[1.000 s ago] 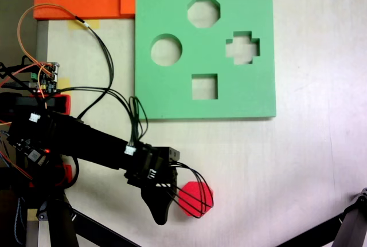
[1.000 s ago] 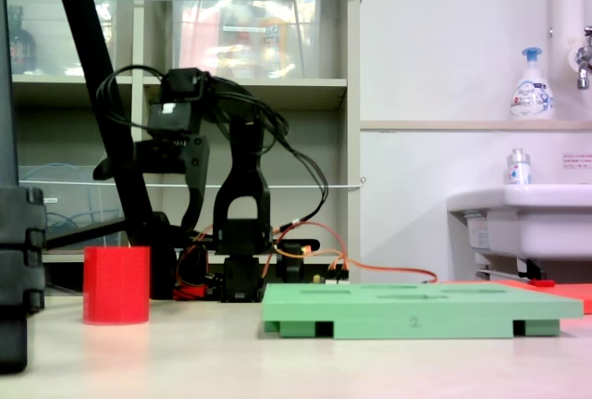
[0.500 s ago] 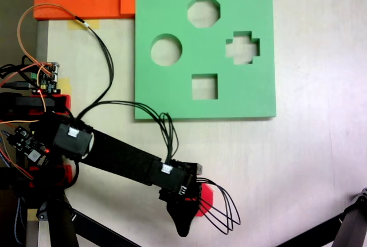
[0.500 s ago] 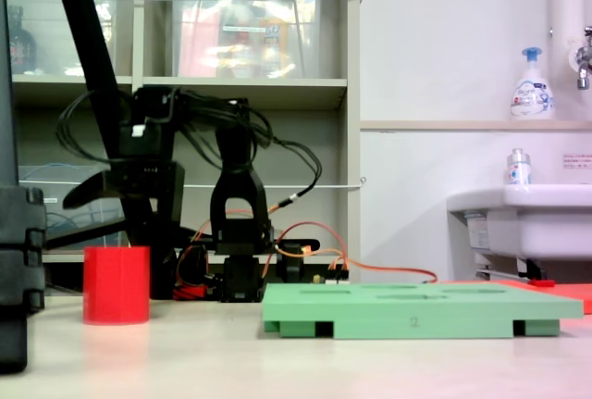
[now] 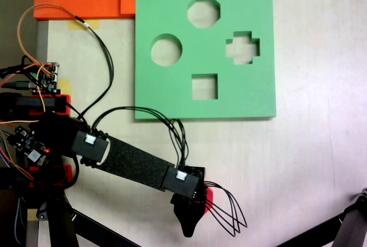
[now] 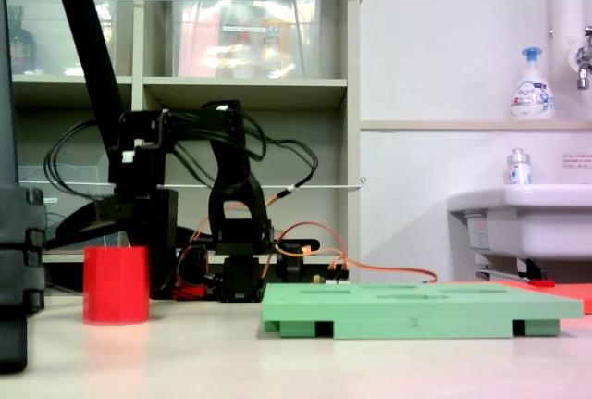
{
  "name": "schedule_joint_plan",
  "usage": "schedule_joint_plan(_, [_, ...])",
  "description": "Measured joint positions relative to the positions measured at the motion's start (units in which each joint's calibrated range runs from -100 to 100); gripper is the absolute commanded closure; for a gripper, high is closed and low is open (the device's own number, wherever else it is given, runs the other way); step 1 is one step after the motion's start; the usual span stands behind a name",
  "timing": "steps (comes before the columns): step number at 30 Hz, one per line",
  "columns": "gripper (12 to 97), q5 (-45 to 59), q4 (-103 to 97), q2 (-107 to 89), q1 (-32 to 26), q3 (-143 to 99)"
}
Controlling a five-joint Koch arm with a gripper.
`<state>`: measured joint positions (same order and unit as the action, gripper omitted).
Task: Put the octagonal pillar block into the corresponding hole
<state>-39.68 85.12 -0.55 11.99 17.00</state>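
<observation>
From above in a fixed view, the arm reaches low across the worktop (image 5: 309,144), the end effector (image 5: 192,215) directly over the red block (image 5: 207,194), which peeks out at its right, well apart from the green board (image 5: 258,92) and its eight-sided hole (image 5: 203,11). From the side in a fixed view, the end effector (image 6: 92,223) has a finger reaching down beside the block (image 6: 117,285); whether its jaws are spread, I cannot tell. The risk: descending off-centre could tip or shove the light foam away.
</observation>
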Motion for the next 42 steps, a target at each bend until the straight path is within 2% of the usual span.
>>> schedule_joint_plan(2, [13.6,0.0,0.0,1.37,0.0,0.0])
schedule_joint_plan(3, [17.9,0.0,0.0,2.05,0.0,0.0])
schedule_joint_plan(7, [49.7,0.0,0.0,3.42,-0.05,0.0])
schedule_joint_plan(10, [62.3,0.0,1.17,2.19,-0.05,1.76])
schedule_joint_plan(19, [67.5,0.0,3.82,4.24,0.15,2.74])
schedule_joint_plan(26, [81.5,0.0,5.68,4.51,0.15,2.84])
schedule_joint_plan(33, [81.5,-0.68,9.2,-0.41,-0.73,5.78])
schedule_joint_plan(42, [81.5,-6.3,11.26,-17.1,-5.96,5.59])
